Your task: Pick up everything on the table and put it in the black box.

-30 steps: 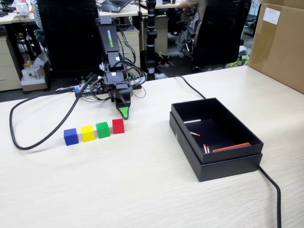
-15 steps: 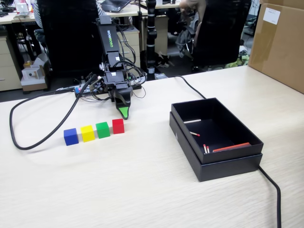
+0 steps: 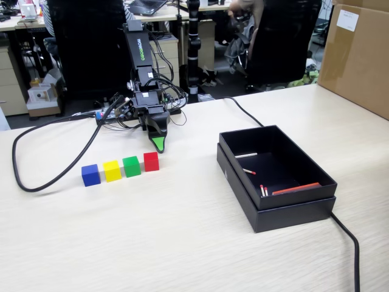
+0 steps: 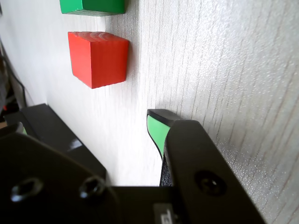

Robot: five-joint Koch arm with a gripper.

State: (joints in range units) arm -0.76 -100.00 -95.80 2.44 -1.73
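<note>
- Jaws [image 3: 158,146] hang just behind the red cube [image 3: 151,161], holding nothing; only one green tip shows, so open or closed can't be told
- Four cubes sit in a row on the worktop [image 3: 182,231], well apart from the black box [image 3: 275,204]

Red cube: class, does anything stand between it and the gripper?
Nothing visible does. In the fixed view the gripper hangs just behind the red cube, with only bare table between them; the wrist view shows the same clear strip.

Office: desks [image 3: 18,23], swivel chairs [image 3: 282,36], laptop [image 3: 144,6], drawer unit [image 3: 12,82] behind table [image 3: 182,243].
</note>
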